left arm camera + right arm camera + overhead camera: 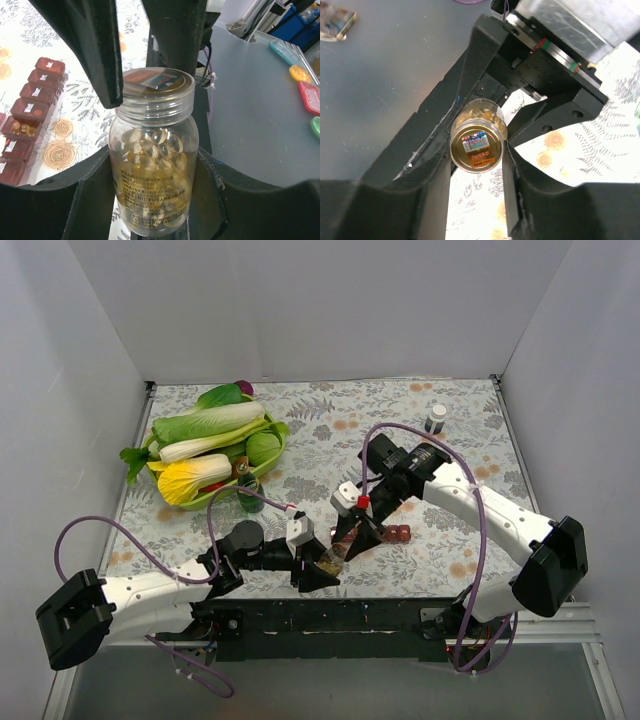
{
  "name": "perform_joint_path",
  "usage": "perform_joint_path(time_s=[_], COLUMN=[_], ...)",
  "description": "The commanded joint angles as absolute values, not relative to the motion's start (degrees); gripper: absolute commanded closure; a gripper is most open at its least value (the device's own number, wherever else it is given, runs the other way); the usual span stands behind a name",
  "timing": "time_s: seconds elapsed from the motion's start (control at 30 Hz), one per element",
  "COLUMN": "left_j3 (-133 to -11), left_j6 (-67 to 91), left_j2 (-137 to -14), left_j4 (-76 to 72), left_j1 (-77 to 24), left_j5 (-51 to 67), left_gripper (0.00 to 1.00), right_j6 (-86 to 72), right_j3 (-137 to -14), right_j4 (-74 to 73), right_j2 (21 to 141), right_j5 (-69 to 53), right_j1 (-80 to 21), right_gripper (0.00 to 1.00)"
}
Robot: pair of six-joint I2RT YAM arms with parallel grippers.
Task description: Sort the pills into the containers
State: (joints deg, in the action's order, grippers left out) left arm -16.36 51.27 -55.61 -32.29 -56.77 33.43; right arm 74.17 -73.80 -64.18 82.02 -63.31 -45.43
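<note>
Meeting at the table [450, 550] edge, both jaws clamp the bottle [152, 165].

No wording can be read anywhere; the clear bottle [152, 165], centre of the left wrist view, carries a label [150, 205] of dense fine print, too small to make out; a barcode-like sticker [478, 143] on its gold cap [459, 151] is illegible; white tags on the dark-red containers [31, 95], at left, are blurred.
</note>
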Motion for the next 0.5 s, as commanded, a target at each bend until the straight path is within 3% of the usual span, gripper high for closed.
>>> perform_joint_path(time_s=[0.0, 0.1, 0.23, 0.33, 0.47], left_j3=[-16.61, -18.19, -19.69, -20.83, -21.45], left_j6=[52.47, 50.90, 49.74, 50.53, 50.45], left_j2=[-53.18, -52.73, -55.36, -59.93, -66.43], left_j4=[-36.21, -33.76, -34.36, -36.91, -39.98], left_j1=[-56.34, -56.34, -56.34, -56.34, -56.43], left_j5=[24.47, 11.93, -5.56, -12.19, -11.35], left_gripper=[1.00, 1.00, 1.00, 1.00, 1.00], right_j6=[49.04, 39.05, 12.23, 3.72, -2.21], right_j3=[-71.20, -66.37, -56.71, -54.41, -55.98], right_j4=[-50.74, -41.34, -24.29, -17.95, -14.94], right_j2=[81.39, 79.81, 76.73, 77.52, 79.10], right_j5=[-59.51, -58.10, -52.67, -50.89, -55.80], right_j1=[-46.41, -46.41, -45.62, -42.72, -39.29], right_gripper=[0.66, 0.67, 0.70, 0.75, 0.71])
